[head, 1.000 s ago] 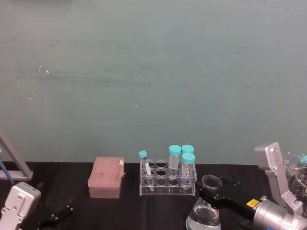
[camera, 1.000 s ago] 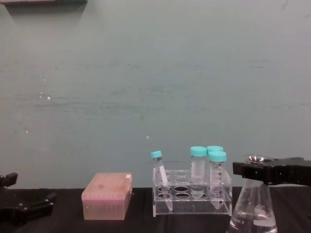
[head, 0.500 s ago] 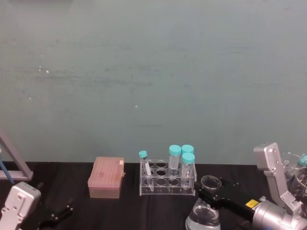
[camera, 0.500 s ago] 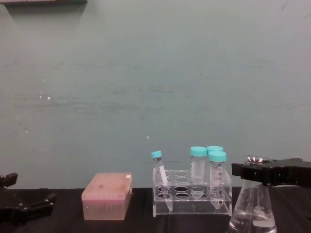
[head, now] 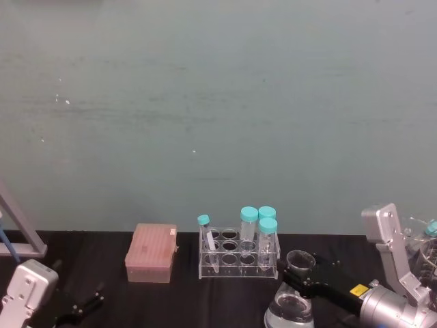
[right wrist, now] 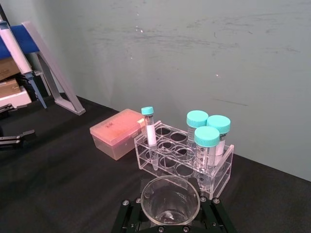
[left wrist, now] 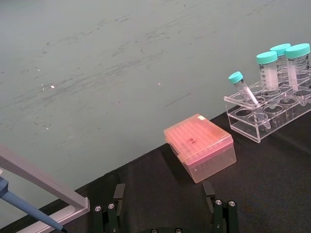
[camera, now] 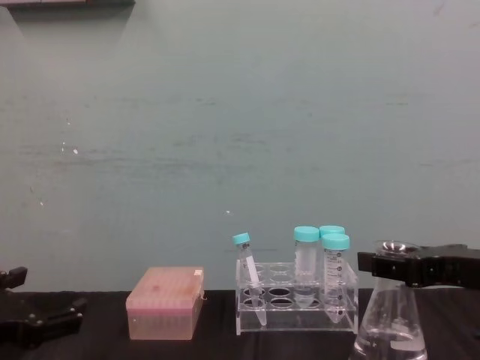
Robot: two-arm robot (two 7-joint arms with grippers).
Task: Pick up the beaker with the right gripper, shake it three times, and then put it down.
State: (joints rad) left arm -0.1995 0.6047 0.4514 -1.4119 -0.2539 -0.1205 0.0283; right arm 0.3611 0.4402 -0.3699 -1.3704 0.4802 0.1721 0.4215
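While the right gripper (camera: 390,264) clamps its two black jaws on the neck of the beaker (camera: 391,324) just under the flared rim, the flask stands upright at the near right of the black desk (head: 184,301), with clear liquid in its wide base. From the chest view I cannot tell whether the base touches the desk. Just left of it and a little farther back sits the clear tube rack (head: 238,257) (four teal-capped tubes (head: 267,229), the thin leftmost one tilted). Farther left lies a pink tip box (head: 151,253). The left gripper (head: 80,307) rests low at the near left of the desk, well apart from the rack, its thin fingers (left wrist: 117,193) spread with nothing between them.
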